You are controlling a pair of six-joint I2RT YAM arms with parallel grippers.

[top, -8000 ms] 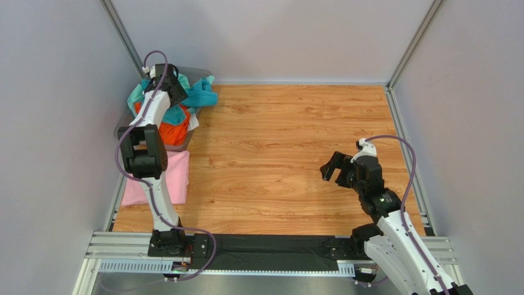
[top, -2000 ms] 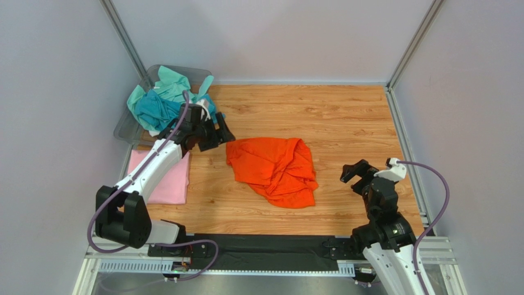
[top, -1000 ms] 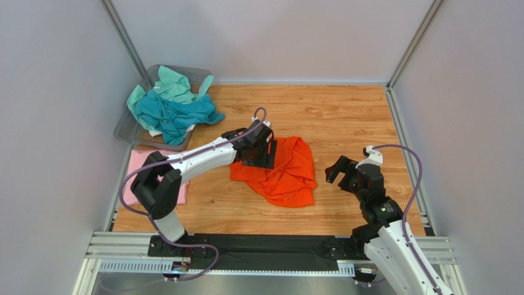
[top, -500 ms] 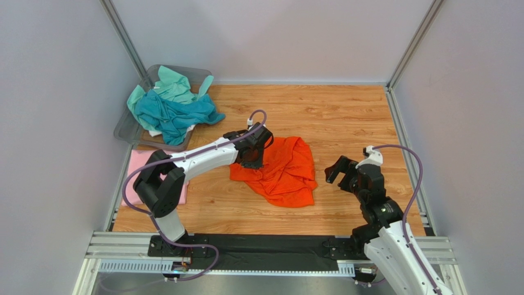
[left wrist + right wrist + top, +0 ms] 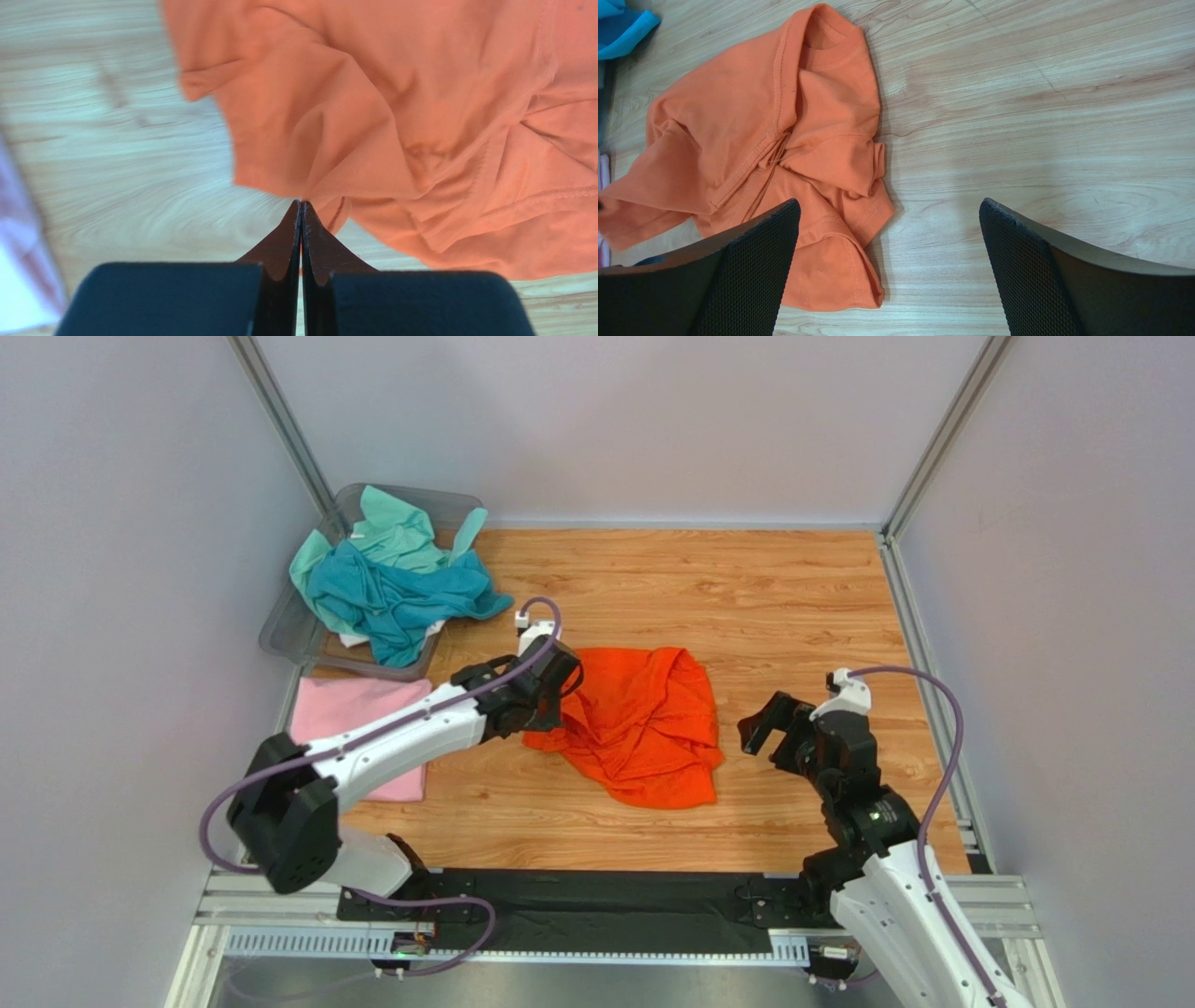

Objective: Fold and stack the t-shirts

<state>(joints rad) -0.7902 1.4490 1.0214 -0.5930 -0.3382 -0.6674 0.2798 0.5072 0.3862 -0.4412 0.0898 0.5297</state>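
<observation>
The bright orange t-shirt (image 5: 638, 721) lies crumpled mid-table, also in the left wrist view (image 5: 393, 105) and the right wrist view (image 5: 759, 140). My left gripper (image 5: 550, 692) is at the shirt's left edge, its jaws shut (image 5: 302, 204) on a pinch of the orange cloth. The pale pink t-shirt (image 5: 368, 728) lies folded flat at the left. Teal (image 5: 393, 595) and mint green (image 5: 393, 525) t-shirts spill over the bin. My right gripper (image 5: 769, 732) hovers open just right of the orange shirt, nothing between its fingers (image 5: 889, 203).
A grey see-through plastic bin (image 5: 288, 630) stands at the back left corner. Grey walls and metal rails enclose the wooden table (image 5: 786, 602). Bare wood shows at the back right and along the front edge.
My left gripper has shut on the orange shirt's left edge and drawn back leftward, tugging that edge with it. The right arm has stayed still.
</observation>
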